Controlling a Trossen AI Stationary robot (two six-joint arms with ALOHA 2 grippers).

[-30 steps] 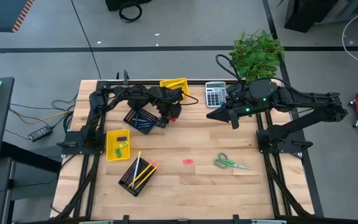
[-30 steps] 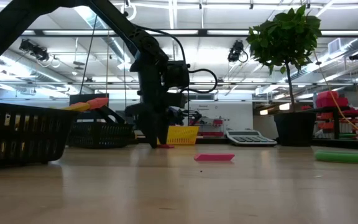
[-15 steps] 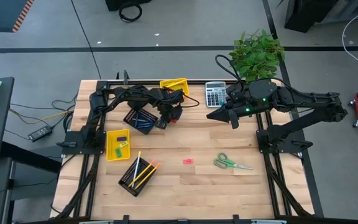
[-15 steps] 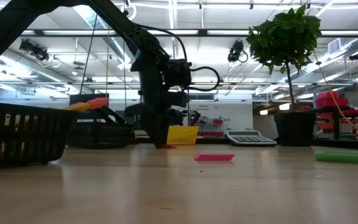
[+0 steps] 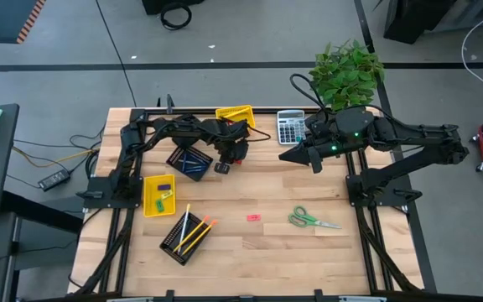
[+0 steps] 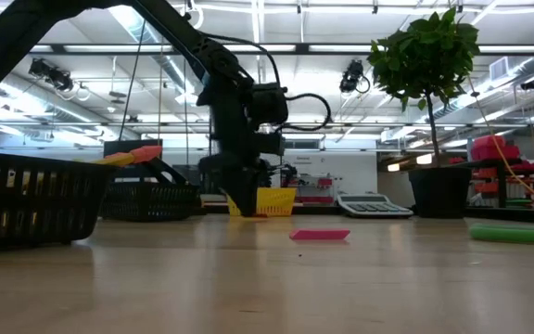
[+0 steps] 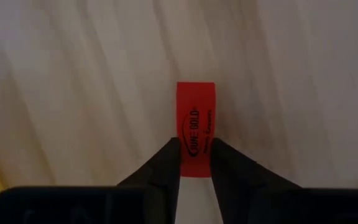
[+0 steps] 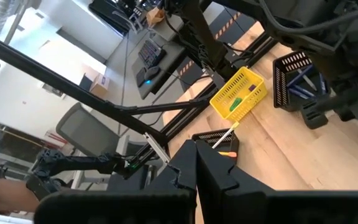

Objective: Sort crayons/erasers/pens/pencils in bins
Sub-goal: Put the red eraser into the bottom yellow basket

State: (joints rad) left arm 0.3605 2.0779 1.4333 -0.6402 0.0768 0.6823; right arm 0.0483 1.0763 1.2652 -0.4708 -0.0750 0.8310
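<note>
The left gripper (image 7: 196, 163) has nipped in from wide open a second ago; its fingers (image 7: 161, 168) now clamp a red eraser (image 7: 196, 127) against the worktop (image 5: 292, 252), just right of the mesh bin (image 5: 188, 161) with blue pens (image 5: 193, 163); the right gripper (image 5: 284, 154), shut and empty, hovers near the calculator (image 5: 289, 126), unmoved.

My left gripper (image 7: 196, 163) over the table's back half

Its fingers flank the red block eraser (image 7: 196, 118), just right of the black wire-mesh bin (image 5: 189, 161).

A red eraser (image 7: 196, 129) with black lettering sits between dark fingers (image 7: 160, 165) on a pale wood-grain surface (image 7: 303, 93).
</note>
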